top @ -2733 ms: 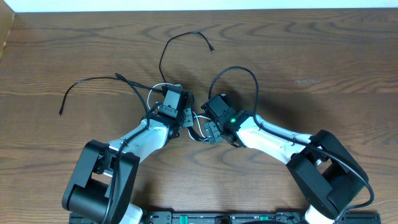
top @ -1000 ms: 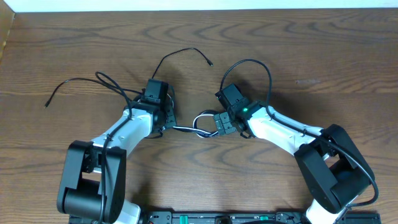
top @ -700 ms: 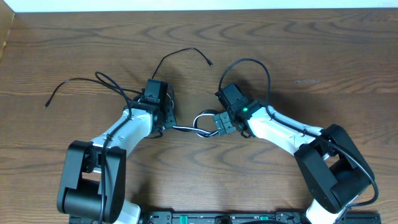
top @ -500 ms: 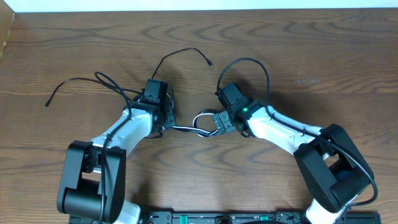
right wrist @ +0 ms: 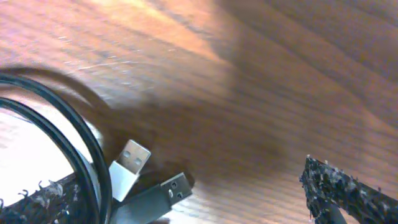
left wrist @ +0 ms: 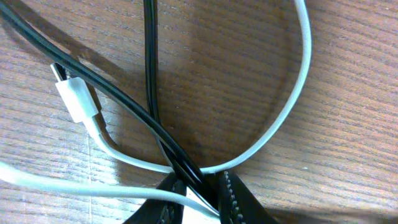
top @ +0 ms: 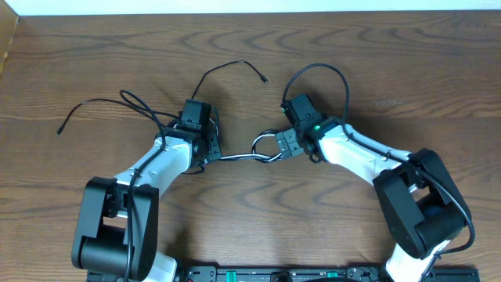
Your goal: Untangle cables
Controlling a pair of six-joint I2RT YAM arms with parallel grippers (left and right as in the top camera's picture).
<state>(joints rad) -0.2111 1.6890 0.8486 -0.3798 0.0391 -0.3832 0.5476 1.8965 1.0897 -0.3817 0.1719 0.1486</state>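
While the knot is only partly undone, we are judging this to be the pulling-apart step. Nearest to us, the left two-finger gripper (left wrist: 200,190) is pinching a crossing of the thin flexible cables (top: 235,157). Its dark fingers are pressing together on the black cords (left wrist: 149,50) and the white cord (left wrist: 292,106). The white cord is looping out beyond the tips, and its small white plug (left wrist: 74,99) is lying on the wood.

The right two-finger gripper (right wrist: 186,183) is sitting low with its jaws spread wide, gripping nothing. A flat white metal-tipped plug (right wrist: 129,160) and a black plug (right wrist: 166,188) are lying between its fingers, and black cords are curving past one finger.

Between the two grippers the bundle is running nearly straight, with the white cord making a small loop just beside the right gripper. Farther off, loose black ends (top: 94,102) are trailing across the brown wooden table (top: 407,70).

The next move, we think, is calling for the right jaws to close on one plug and draw it away from the left pinch.
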